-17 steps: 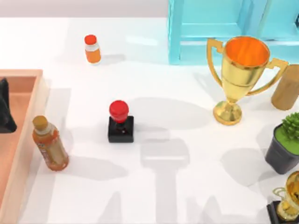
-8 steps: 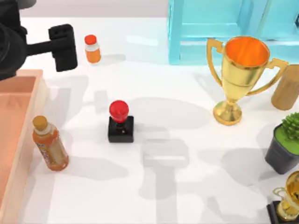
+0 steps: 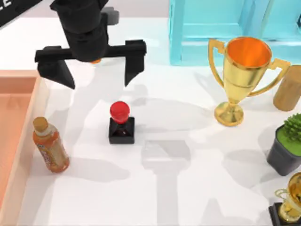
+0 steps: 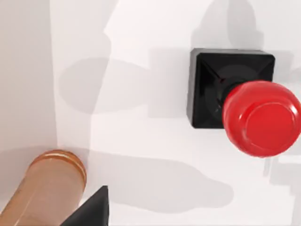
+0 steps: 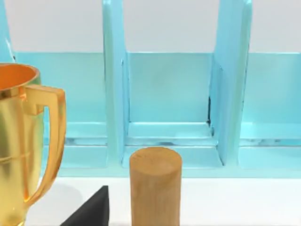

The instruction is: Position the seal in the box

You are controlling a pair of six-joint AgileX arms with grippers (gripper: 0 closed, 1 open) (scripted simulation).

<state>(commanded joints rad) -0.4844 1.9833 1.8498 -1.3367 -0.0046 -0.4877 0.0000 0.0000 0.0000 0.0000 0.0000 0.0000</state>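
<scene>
Left pincer [image 3: 91, 66] hangs above the counter [image 3: 197, 188] with its 2 fingers spread wide, nothing between them. The seal [image 3: 121, 123] stands upright just toward the near edge from that pincer and a touch to the right, well clear of the box [image 3: 28, 136] at far left. Left arm is plainly the nearer 1; my read is a short shift toward the near edge, then straight down over the red knob.
</scene>
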